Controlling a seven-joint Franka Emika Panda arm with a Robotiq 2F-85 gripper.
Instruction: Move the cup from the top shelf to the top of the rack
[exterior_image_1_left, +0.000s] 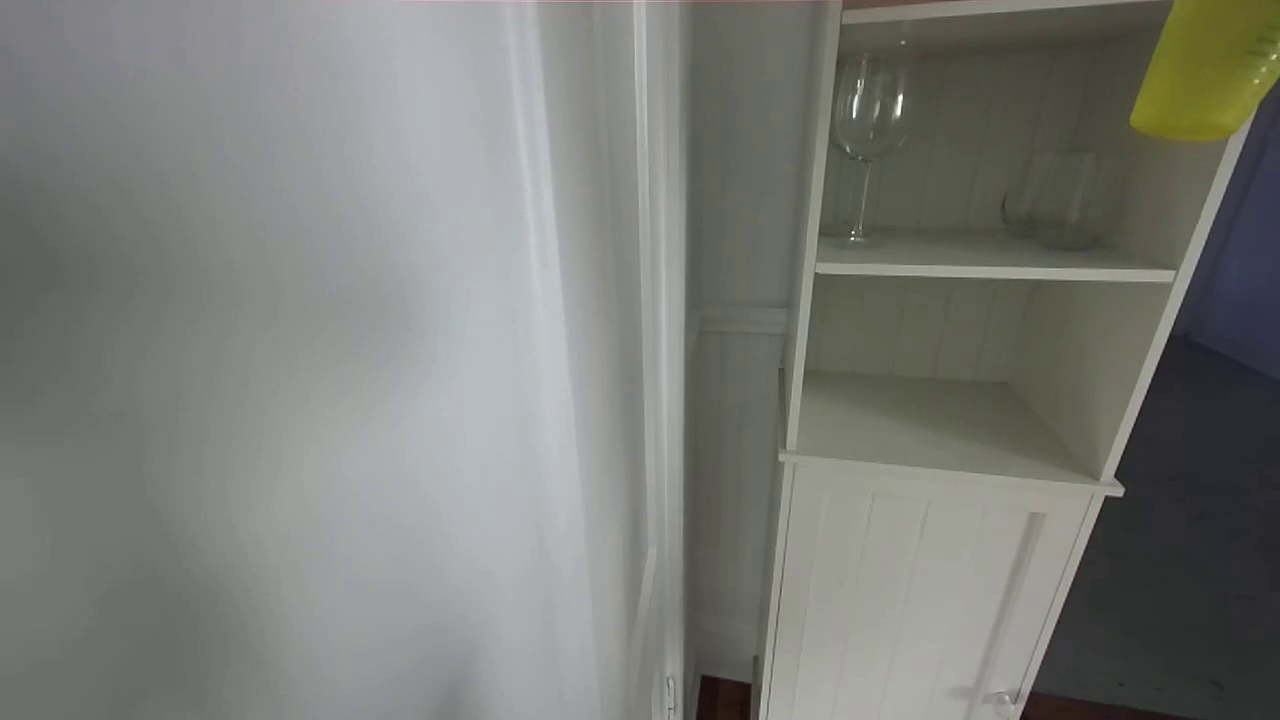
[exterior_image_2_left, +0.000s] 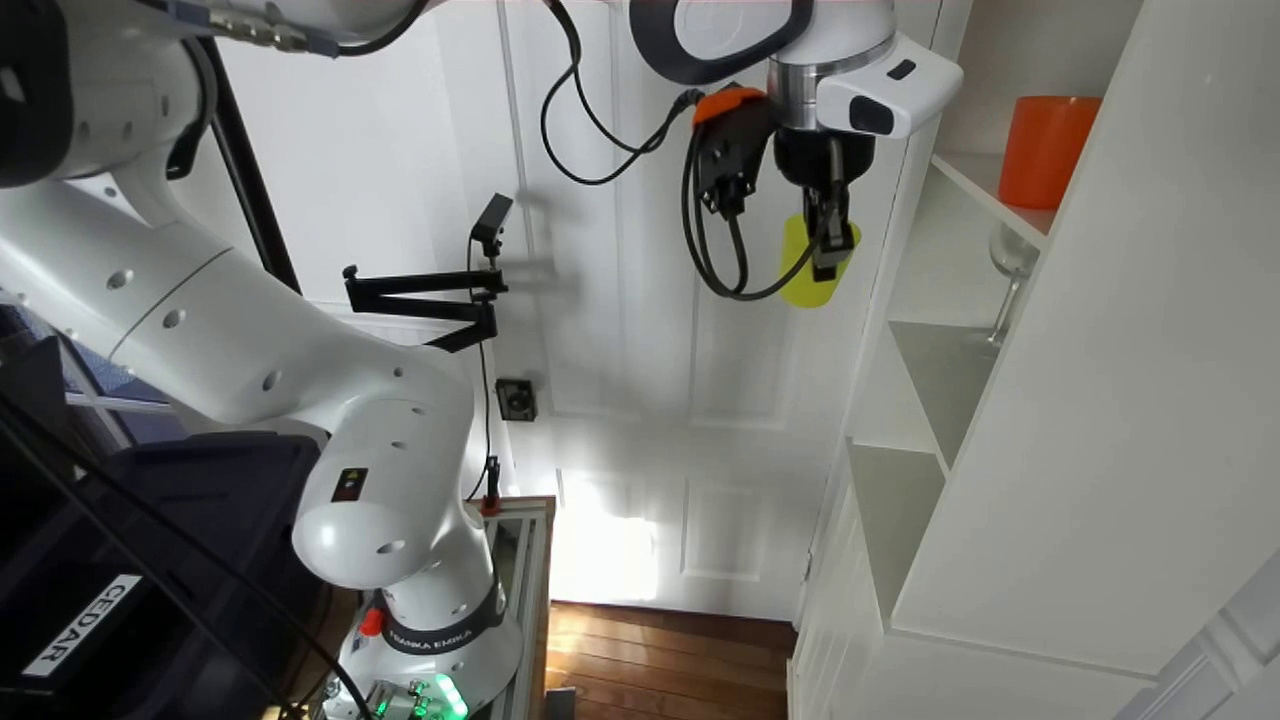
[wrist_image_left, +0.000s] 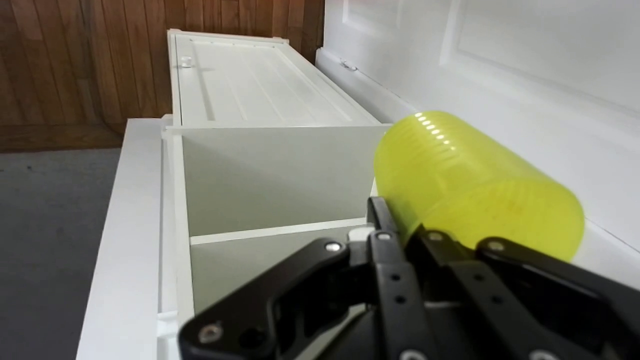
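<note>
A translucent yellow cup (wrist_image_left: 475, 175) is held in my gripper (wrist_image_left: 400, 225). The fingers are close together on the cup's wall at its near side in the wrist view. The right fingertip is partly hidden against the cup. The cup also shows at the top right of an exterior view (exterior_image_1_left: 1205, 75), in front of the rack's right upright. In an exterior view the cup (exterior_image_2_left: 812, 293) hangs in the air behind the gripper (exterior_image_2_left: 830, 260), left of the rack. The rack is a tall white shelf unit (exterior_image_2_left: 1130, 400). Its top is out of view.
An orange cup (exterior_image_2_left: 1050, 150) stands on an upper shelf (exterior_image_2_left: 985, 180). A wine glass (exterior_image_1_left: 870, 115) and clear glasses (exterior_image_1_left: 1065, 200) stand on the shelf (exterior_image_1_left: 990, 268) below. A white door (exterior_image_2_left: 740, 380) is close behind the cup. Cables (exterior_image_2_left: 700, 230) loop beside the wrist.
</note>
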